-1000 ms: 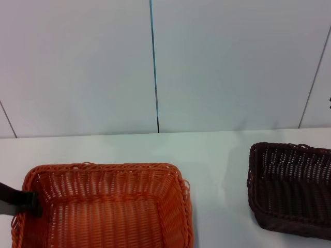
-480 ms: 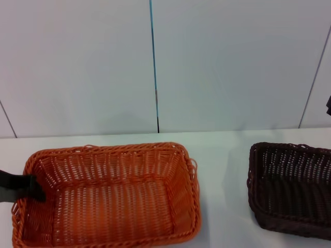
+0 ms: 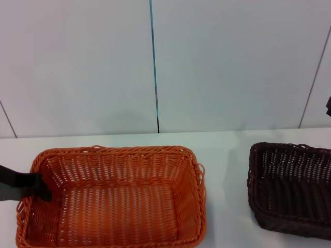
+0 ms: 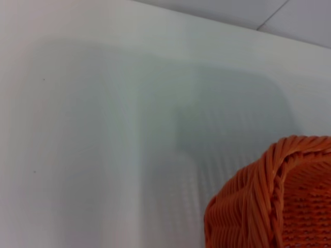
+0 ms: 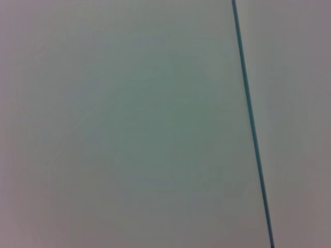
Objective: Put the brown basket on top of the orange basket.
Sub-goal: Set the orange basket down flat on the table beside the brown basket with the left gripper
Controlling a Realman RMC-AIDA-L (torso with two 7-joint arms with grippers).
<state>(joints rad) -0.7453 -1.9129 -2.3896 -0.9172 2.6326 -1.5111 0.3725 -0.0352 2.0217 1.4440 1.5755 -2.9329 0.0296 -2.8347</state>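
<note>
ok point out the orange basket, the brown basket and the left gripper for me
orange basket (image 3: 116,206), head view, on the woven floor inside it
brown basket (image 3: 292,188), head view, on its inner weave, the part in frame
left gripper (image 3: 40,187), head view, on the dark finger at the orange basket's left rim

Bare table (image 3: 225,170) between orange basket (image 3: 114,196) and brown basket (image 3: 289,188).

a white table (image 3: 222,155) carries the orange basket (image 3: 114,199) and the brown basket (image 3: 289,188), well apart
</note>
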